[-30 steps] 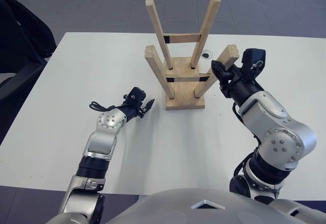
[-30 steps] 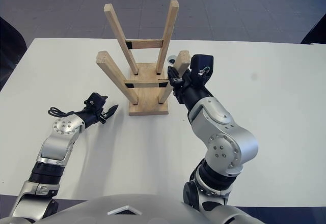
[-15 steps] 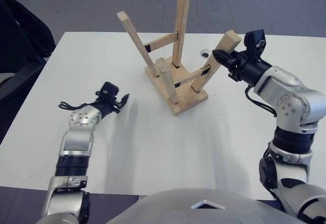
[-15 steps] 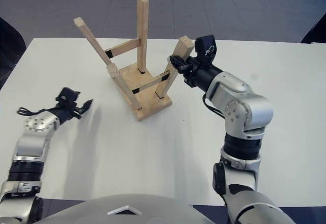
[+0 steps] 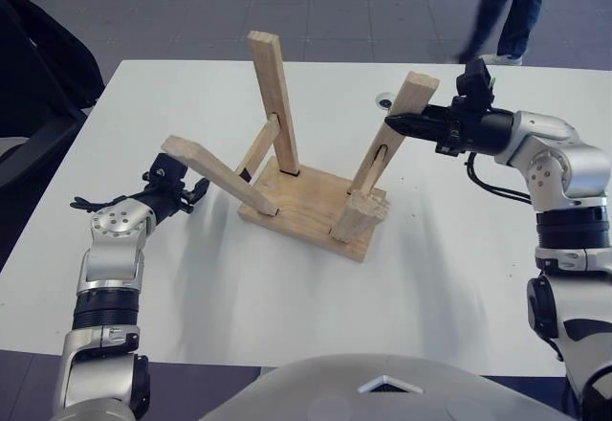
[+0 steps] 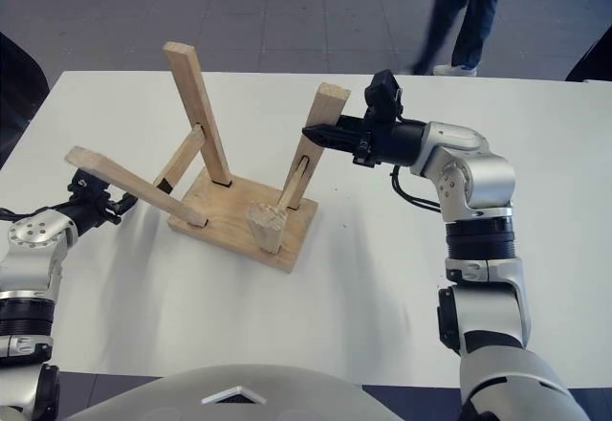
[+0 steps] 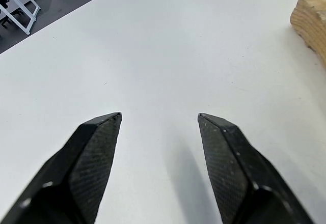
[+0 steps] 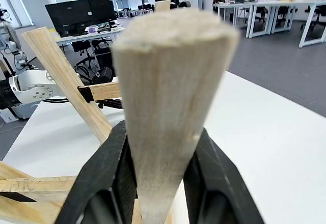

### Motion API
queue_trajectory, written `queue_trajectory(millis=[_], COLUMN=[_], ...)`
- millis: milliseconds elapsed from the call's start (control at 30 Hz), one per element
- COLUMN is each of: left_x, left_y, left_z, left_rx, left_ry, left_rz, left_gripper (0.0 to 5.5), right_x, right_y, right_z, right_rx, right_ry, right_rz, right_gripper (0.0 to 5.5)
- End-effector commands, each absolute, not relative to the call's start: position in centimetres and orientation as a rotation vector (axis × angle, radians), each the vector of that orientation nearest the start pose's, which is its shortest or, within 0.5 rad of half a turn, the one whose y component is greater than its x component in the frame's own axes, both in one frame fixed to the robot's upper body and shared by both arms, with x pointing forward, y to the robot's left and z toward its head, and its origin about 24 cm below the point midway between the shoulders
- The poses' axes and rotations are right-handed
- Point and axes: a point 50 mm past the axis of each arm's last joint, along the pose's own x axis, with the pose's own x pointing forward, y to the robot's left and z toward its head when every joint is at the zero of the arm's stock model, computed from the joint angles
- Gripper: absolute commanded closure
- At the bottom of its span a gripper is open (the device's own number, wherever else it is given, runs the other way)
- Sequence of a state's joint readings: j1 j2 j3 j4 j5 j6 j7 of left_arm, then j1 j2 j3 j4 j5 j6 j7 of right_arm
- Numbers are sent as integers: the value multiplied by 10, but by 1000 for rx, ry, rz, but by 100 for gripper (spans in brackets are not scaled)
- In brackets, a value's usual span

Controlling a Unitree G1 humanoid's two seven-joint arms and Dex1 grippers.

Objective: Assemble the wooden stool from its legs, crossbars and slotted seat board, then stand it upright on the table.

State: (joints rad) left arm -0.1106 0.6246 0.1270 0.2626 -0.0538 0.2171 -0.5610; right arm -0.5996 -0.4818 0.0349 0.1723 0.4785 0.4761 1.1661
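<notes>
Left eye view: the wooden stool point(image 5: 316, 191) sits upside down near the middle of the white bench point(image 5: 287, 297), its seat board point(image 5: 296, 218) flat on the surface and its legs in the air. The right jaws are closed tight on the upper part of the right-hand leg point(image 5: 411, 94), a high hold that serves to turn the upside-down frame around on the bench. On the other side the left jaws stand wide apart with nothing between them, low over the bench near the tip of a leg point(image 5: 215, 174) that leans well out to the left, apparently placed to steady it. Standing the stool upright is not yet done
</notes>
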Motion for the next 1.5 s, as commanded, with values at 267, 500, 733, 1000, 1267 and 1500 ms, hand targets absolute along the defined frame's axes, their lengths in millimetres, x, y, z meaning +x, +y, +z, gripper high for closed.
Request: queue_trajectory(millis=[267,500,733,1000,1267,1500], left_x=[255,253,249,239,264,290], left_y=[284,284,281,242,193,185], left_z=[38,36,35,47,43,37], left_rx=[412,416,418,320,300,322], left_ry=[452,464,518,611,546,506], left_rz=[-326,-332,-374,-626,-716,-664], left_gripper=[270,270,270,270,270,270], right_x=[316,325,297,298,312,350], right_y=[-156,-187,-215,-181,-176,-187], right_z=[154,142,107,44,27,53], right_rx=[-103,-54,-198,-292,-314,-292], right_ry=[92,192,383,454,432,333], right_rz=[1319,1192,1221,1070,923,724], right_gripper=[296,261,261,261,261,261])
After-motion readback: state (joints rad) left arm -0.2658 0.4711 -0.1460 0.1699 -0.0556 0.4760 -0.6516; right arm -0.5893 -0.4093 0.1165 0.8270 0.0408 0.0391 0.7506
